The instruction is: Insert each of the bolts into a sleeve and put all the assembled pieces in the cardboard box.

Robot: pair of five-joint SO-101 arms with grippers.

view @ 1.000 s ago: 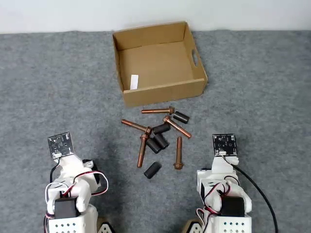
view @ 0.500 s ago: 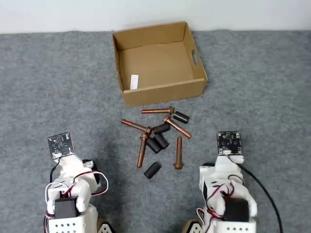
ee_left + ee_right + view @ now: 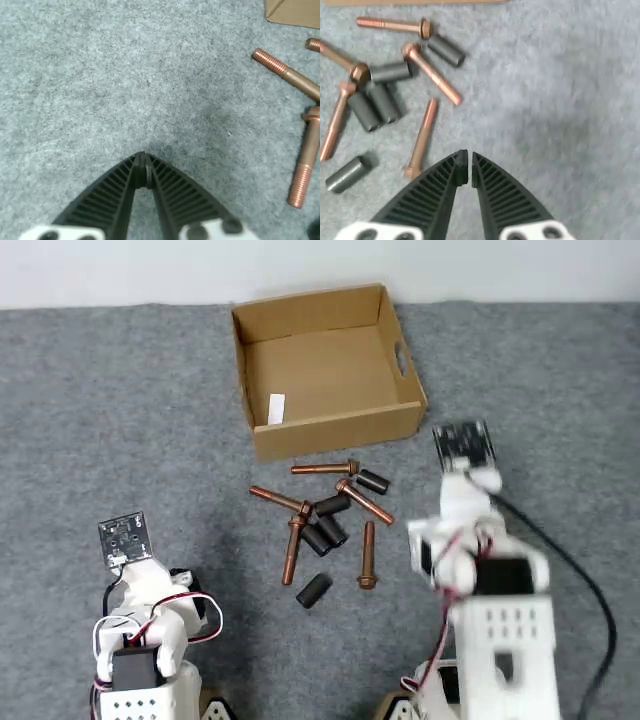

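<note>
**Right arm comes forward to the pile; nothing assembled yet.**
High view: the right arm (image 3: 470,540) has left its rest and stands beside the loose bolts (image 3: 368,552) and sleeves (image 3: 313,590), which lie on the desk (image 3: 150,420) before the empty cardboard box (image 3: 330,425). Left wrist view: the left tool (image 3: 142,167) is closed and empty. Right wrist view: the right tool (image 3: 469,167) is closed and empty, near the nearest bolt (image 3: 422,137).

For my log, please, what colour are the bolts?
The bolts are copper-coloured, clearest in the right wrist view.

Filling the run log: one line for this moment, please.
left tool: shut, over carpet | right tool: shut, near bolts | bolts, sleeves: loose, outside cardboard box
</note>
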